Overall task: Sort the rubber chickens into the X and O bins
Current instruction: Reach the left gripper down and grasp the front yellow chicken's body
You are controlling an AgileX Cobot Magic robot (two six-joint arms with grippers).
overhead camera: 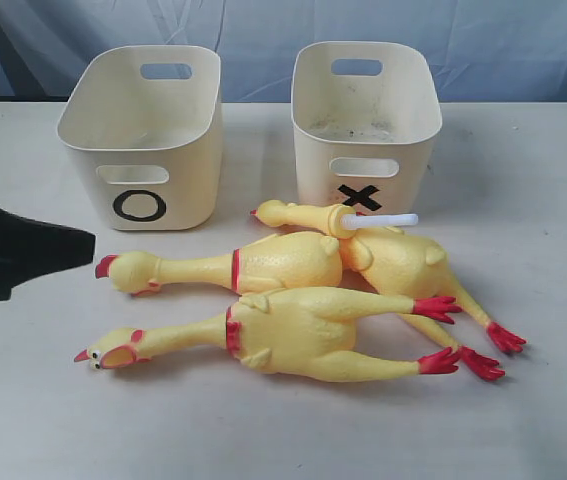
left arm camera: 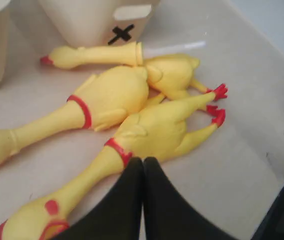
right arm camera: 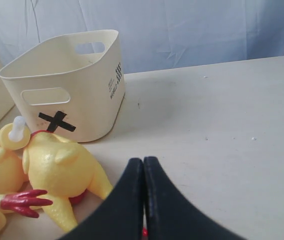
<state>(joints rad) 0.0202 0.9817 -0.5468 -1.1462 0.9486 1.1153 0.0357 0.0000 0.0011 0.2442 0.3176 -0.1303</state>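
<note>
Three rubber chickens lie side by side in front of the bins, heads to the left. The front chicken (overhead camera: 303, 335) and the middle chicken (overhead camera: 273, 262) have red neck bands. The rear chicken (overhead camera: 393, 255) carries a white stick (overhead camera: 383, 220) and lies right before the X bin (overhead camera: 363, 120). The O bin (overhead camera: 143, 140) stands to its left. My left gripper (overhead camera: 89, 244) is shut and empty, left of the middle chicken's head. In the left wrist view its tips (left arm camera: 143, 160) hover by the front chicken's neck band (left arm camera: 119, 150). My right gripper (right arm camera: 143, 160) is shut and empty, out of the exterior view.
Both bins look empty inside. The white table (overhead camera: 523, 400) runs back to a blue cloth backdrop (overhead camera: 263, 30) behind the bins. The chickens' red feet (overhead camera: 483, 340) point toward the right side of the table.
</note>
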